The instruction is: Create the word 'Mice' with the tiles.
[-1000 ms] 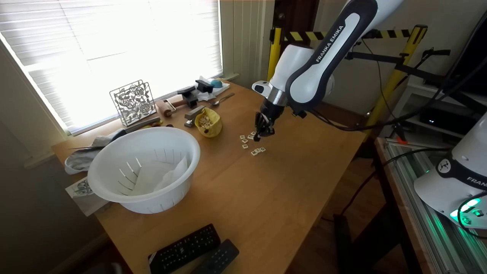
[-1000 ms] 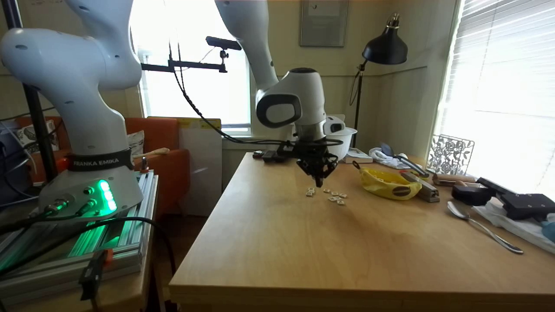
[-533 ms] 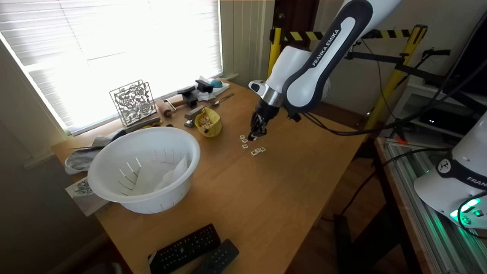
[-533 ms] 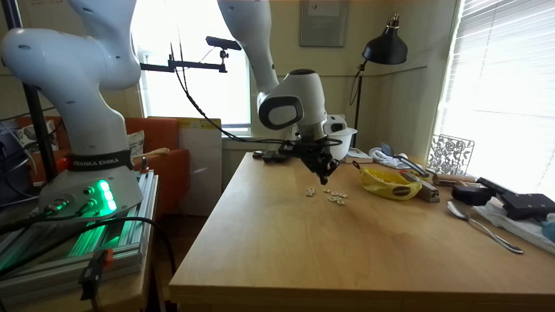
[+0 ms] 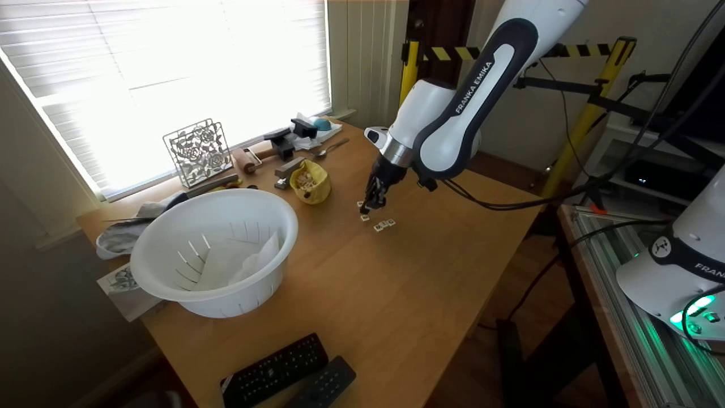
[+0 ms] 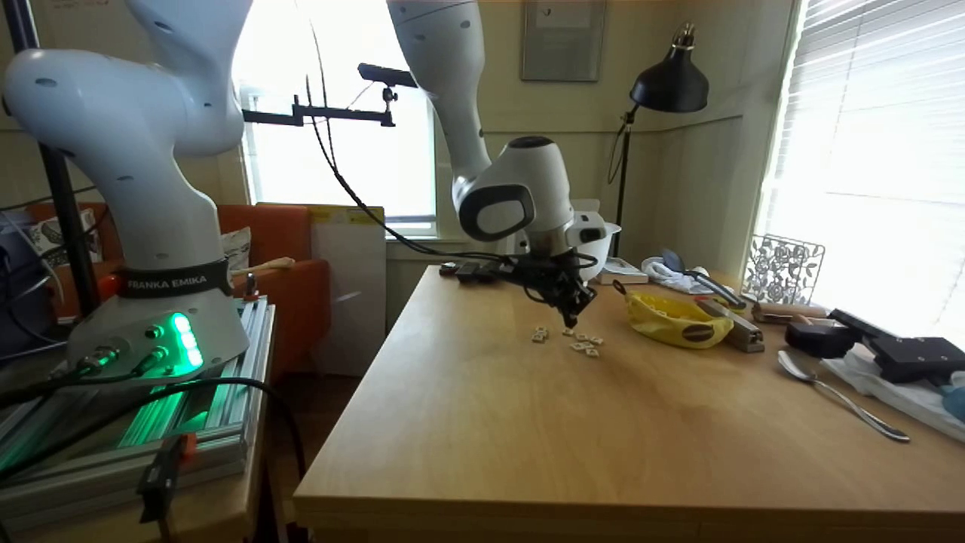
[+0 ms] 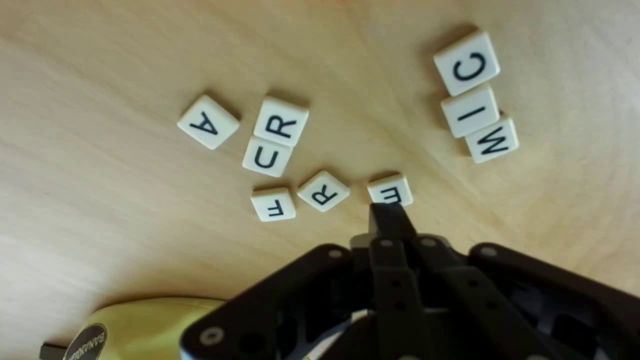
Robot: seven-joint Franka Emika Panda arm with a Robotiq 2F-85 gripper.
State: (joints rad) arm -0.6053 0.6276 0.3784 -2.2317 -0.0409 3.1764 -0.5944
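Wrist view: end effector clenched, fingertips pressed together, just right of and below centre, overlapping the bottom edge of the E tile; can't tell if they touch it. Upper right of frame: C tile, I tile and M tile, edge to edge in a slightly stepped column, C on top, M lowest. E is lower left of that column, apart from it. Left of centre: A tile on its own, then upper R tile touching the U-like tile below it (could be a C). Under those, F tile just beside the lower R tile, which sits turned between F and E. Yellow pouch at lower left.

Both exterior views: end effector tilted, low above the wooden counter. In an exterior view, white bowl left of centre, two black remotes at bottom. Spoon lower right in an exterior view.
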